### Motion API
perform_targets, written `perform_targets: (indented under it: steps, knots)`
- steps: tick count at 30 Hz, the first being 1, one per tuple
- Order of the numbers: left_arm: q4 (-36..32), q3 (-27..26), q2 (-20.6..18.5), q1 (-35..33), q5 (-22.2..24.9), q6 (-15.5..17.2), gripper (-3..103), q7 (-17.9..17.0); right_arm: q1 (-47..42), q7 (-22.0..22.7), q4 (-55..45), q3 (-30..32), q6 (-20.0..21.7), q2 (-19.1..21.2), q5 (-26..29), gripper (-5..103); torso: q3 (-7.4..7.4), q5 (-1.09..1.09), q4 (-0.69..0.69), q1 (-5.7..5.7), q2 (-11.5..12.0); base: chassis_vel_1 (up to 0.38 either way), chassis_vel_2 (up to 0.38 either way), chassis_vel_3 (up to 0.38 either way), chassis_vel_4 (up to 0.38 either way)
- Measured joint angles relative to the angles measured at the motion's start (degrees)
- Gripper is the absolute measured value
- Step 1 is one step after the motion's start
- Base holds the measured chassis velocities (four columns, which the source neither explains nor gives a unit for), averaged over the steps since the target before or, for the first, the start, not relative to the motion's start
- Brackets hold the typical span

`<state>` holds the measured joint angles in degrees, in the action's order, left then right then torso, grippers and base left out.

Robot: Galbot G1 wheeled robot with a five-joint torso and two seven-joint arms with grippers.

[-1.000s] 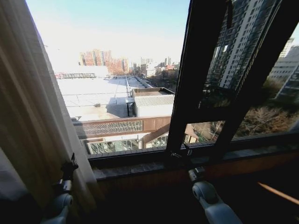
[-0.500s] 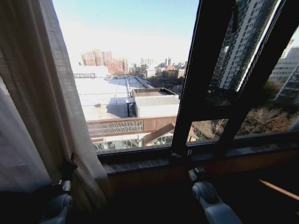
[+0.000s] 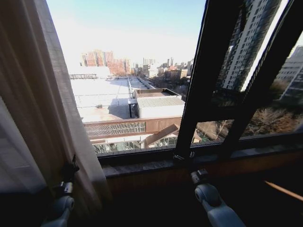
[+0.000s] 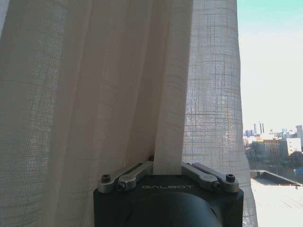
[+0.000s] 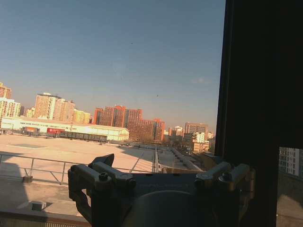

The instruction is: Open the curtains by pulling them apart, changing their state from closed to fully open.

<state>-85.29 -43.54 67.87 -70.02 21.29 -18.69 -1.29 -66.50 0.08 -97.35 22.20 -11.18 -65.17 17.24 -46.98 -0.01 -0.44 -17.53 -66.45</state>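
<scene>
The left claw (image 3: 70, 169) sits low at the left of the head view, clenched on a fold of the curtains (image 3: 42, 118); the left wrist view shows its linkage bars drawn in around a pleat (image 4: 168, 142) that rises straight up from between them. The right claw (image 3: 182, 158) is low in the middle, up by the window sill (image 3: 142, 166), and whether it is released or clenched cannot be told from the head view; in the right wrist view its fingers (image 5: 102, 163) stand spread apart with nothing between them, pointing out through the glass. A dark window frame post (image 3: 208, 80) rises just beside and beyond the right claw, and the right wrist view has the same post (image 5: 258, 104) close alongside. The curtains are gathered at the left edge of the window, hanging in many vertical pleats, sheer and cream, with the woven grid of the fabric (image 4: 213, 109) plain in the left wrist view where daylight comes through. Beyond the glass lie a flat rooftop (image 3: 109, 101) and distant city buildings (image 3: 104, 59) under clear sky.
</scene>
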Motion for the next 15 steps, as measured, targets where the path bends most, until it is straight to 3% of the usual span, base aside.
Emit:
perform_targets:
  steps: [15]
  knots:
    - [0.5,0.6,-0.2,0.7,0.0,-0.5,0,-0.2,0.0,0.0,0.0,0.0,0.0,0.0,0.0,100,0.00,0.00,0.00,0.00,0.0,-0.019,0.017,0.017,-0.015]
